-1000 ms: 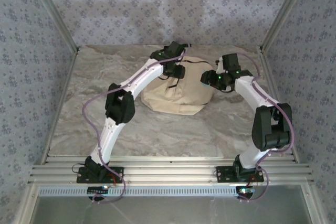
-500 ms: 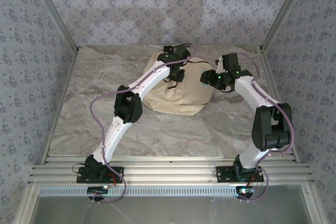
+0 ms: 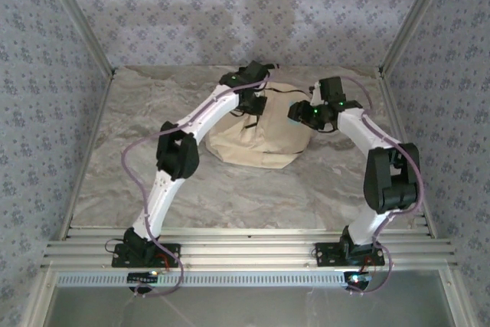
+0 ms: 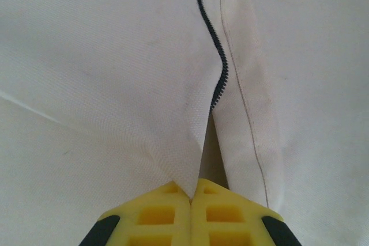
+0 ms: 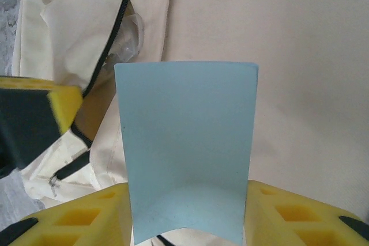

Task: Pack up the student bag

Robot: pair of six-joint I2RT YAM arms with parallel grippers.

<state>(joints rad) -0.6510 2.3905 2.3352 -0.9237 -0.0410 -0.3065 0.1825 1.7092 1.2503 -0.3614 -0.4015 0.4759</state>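
Item: student bag [image 3: 264,139], cream fabric, slumped at the far middle of the table [image 3: 115,158], between the two arms. Left tool [image 4: 191,197]: closed, pinching a fold of the bag's fabric just beside the black zipper [image 4: 218,79]. Right tool [image 5: 190,226]: holding a pale blue sheet [image 5: 187,148] by its two side edges, near the lower end, which stands upright and slightly bowed, its long axis pointing away from the tool and over the bag. Opening [image 5: 106,93]: a dark gap along the zipper line with something clear and crinkled inside. In the right wrist view it sits up and to the left of the sheet, beside a yellow pad [image 5: 60,102] of the left tool. Key relation: the gap lies off the sheet's leading edge toward the left tool, not straight ahead; the sheet faces plain fabric. Judgement: the right arm carries the load and is the one to move, sidelong toward the left tool, with the sheet's edge turned in line with the zipper. Risk: the edge landing on closed fabric.
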